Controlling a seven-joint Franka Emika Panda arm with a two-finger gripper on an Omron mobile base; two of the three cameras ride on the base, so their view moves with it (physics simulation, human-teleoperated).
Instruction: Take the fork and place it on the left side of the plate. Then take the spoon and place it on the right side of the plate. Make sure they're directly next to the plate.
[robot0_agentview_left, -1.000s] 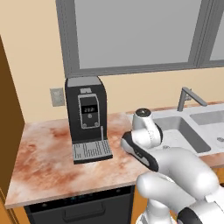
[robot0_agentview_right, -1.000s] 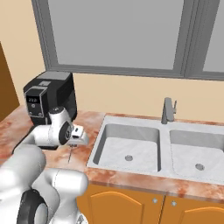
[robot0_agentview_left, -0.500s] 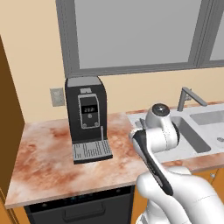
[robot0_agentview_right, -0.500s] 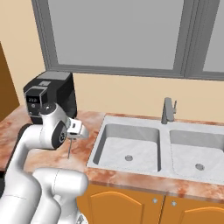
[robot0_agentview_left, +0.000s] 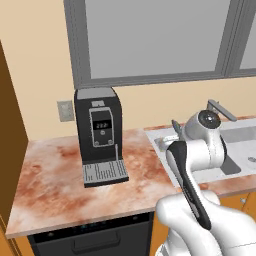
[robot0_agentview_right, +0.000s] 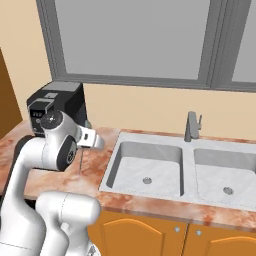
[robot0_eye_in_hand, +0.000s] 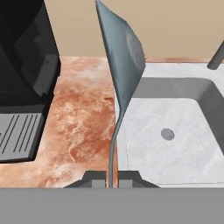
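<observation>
Spoon (robot0_eye_in_hand: 121, 65): all grey metal, clamped by its handle between the two fingertips of the gripper (robot0_eye_in_hand: 113, 180), jaws closed tight on the thin stem. In the hand view its bowl stood far out ahead of the fingertips, turned partly edge-on, with the handle curving back down into the grip. In the left base view the spoon (robot0_agentview_left: 176, 127) showed as a thin dark sliver poking out past the arm's wrist; in the right base view it (robot0_agentview_right: 80, 159) hung as a fine line below the gripper (robot0_agentview_right: 86, 144).

Counter (robot0_eye_in_hand: 83, 118): reddish-brown mottled stone, lay beneath and ahead of the gripper, to its left in the hand view.

Sink (robot0_eye_in_hand: 175, 131): pale grey marbled basin with a round drain, lay beneath and ahead of the gripper, to its right in the hand view; the held spoon was lined up over the basin's near-left edge, where stone met basin. The right base view showed it as a double basin (robot0_agentview_right: 150, 165).

Coffee machine (robot0_eye_in_hand: 26, 65): black, with a ribbed grey drip tray, stood on the counter at the far left of the hand view, well apart from the spoon.

Faucet (robot0_agentview_right: 192, 126): grey, stood behind the sink, far off to the gripper's right.
</observation>
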